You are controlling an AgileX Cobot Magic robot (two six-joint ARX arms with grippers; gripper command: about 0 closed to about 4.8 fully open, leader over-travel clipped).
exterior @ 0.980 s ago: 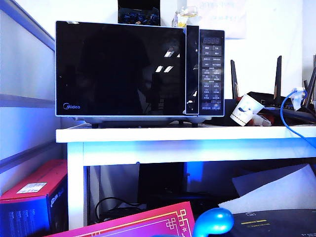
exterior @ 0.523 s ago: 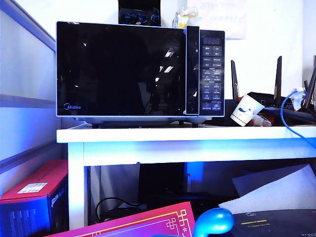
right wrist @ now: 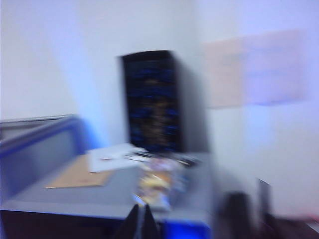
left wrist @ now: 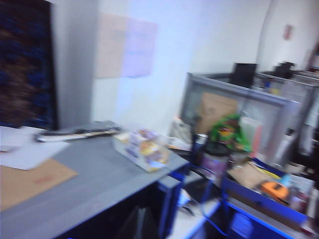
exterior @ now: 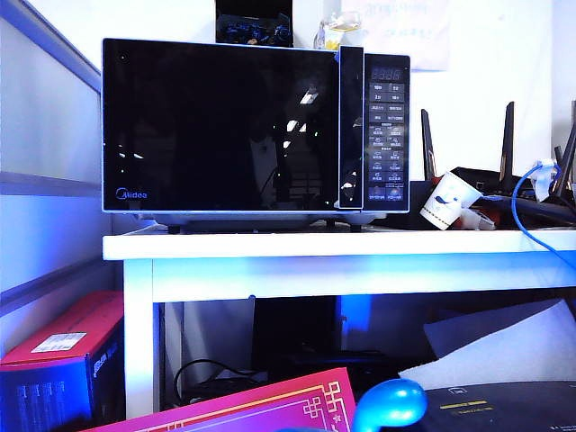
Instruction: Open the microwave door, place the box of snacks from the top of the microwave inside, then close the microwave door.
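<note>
The black microwave [exterior: 256, 126] stands on a white table [exterior: 342, 245], its glossy door [exterior: 220, 126] closed flat beside the handle strip [exterior: 351, 126]. On its top, at the right, sits the small pale box of snacks [exterior: 337, 31]. Neither arm shows in the exterior view. Both wrist views are blurred and look across the grey microwave top [left wrist: 75, 184]. The box of snacks [left wrist: 142, 149] lies ahead of my left gripper [left wrist: 139, 224], whose fingertips look pressed together. My right gripper [right wrist: 141, 221] is shut and empty still well short of the box of snacks [right wrist: 159, 181].
A dark box with blue-wrapped pieces [exterior: 254, 22] stands on the microwave top left of the snacks. A paper cup [exterior: 447, 200], a router with antennas [exterior: 504, 180] and a blue cable [exterior: 522, 207] crowd the table's right. A red box [exterior: 63, 351] sits below.
Only the reflections in the door glass have shifted. The microwave, its door and the boxes on top stay where they were.
</note>
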